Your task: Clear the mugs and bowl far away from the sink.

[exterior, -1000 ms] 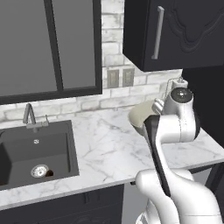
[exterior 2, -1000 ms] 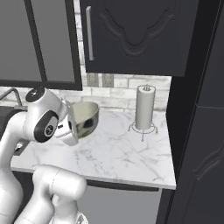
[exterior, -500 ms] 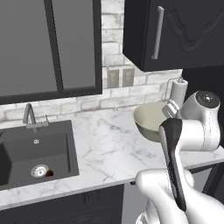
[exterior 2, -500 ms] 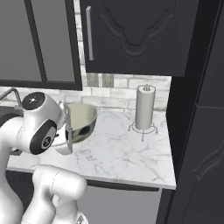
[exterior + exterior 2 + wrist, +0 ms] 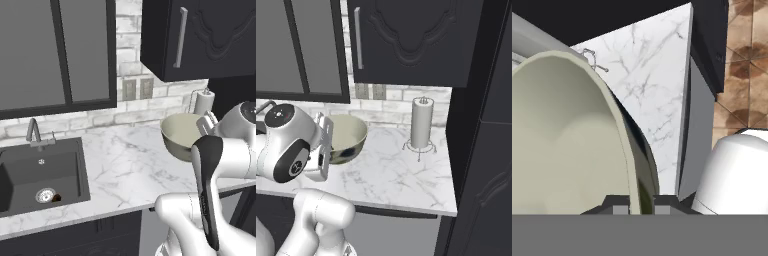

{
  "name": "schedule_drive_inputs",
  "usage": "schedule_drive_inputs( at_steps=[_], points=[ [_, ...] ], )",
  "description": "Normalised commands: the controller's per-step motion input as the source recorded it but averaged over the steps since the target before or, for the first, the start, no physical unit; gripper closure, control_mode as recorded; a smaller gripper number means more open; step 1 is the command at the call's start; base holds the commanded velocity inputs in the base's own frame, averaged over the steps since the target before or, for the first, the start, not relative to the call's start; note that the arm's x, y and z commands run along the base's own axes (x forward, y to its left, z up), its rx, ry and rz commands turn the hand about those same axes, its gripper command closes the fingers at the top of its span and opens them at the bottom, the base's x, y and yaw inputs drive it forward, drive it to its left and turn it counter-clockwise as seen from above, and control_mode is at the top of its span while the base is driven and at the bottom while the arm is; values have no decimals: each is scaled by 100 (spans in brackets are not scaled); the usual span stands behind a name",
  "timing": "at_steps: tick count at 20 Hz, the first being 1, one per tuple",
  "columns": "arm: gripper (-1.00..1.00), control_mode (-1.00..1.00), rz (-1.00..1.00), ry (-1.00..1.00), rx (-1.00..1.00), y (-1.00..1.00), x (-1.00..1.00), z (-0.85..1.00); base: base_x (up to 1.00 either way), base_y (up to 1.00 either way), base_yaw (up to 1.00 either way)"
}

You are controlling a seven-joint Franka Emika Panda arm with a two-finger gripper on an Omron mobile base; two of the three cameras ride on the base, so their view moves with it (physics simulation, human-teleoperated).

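Pale olive-beige inside the bowl (image 5: 183, 136) and darker grey outside, white grey-veined marble on the counter (image 5: 122, 165), dark grey in the sink (image 5: 42, 175), black on the cabinets (image 5: 406, 42).

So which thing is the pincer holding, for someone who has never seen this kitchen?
Start at the marble counter right of the sink. Between the sink and the paper towel roll, the pincer grips the bowl by its rim. It is wide and round, pale olive inside, darker outside.
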Motion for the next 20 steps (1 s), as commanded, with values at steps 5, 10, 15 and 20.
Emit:
schedule_drive_inputs(
  at_steps=[5,10,15,20],
  points=[
    [100,100,-2,-1,8,0,-41,5,-40,6,-1],
    [100,100,0,0,0,0,0,0,-100,20,0],
    [100,100,0,0,0,0,0,0,-98,32,0],
    [100,100,0,0,0,0,0,0,-32,70,17]
  ],
)
